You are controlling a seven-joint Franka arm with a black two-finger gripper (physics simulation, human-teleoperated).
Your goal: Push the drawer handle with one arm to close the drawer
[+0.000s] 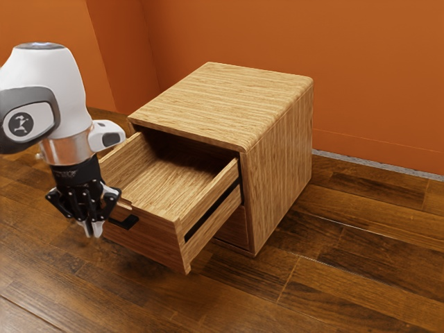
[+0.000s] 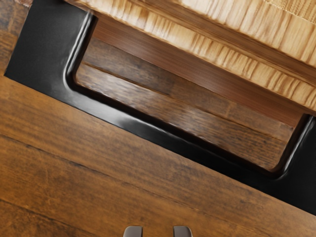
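The gripper (image 1: 94, 230) points down just outside the drawer front (image 1: 149, 239), with its fingertips a small gap apart and nothing between them. The top drawer is pulled well out of the wooden cabinet (image 1: 277, 146). Its black handle (image 1: 126, 221) juts from the front, partly hidden behind the gripper. In the wrist view, the handle (image 2: 143, 129) crosses as a black frame near the drawer's top edge (image 2: 197, 37). The gripper (image 2: 158, 231) appears there on the handle's outer side, clear of its outer bar.
A lower drawer (image 1: 232, 226) sits inside the cabinet under the extended one. Wood floor (image 1: 333, 277) surrounds the cabinet, and an orange wall (image 1: 374, 83) rises behind it. The arm (image 1: 52, 90) comes in from the exterior view's left.
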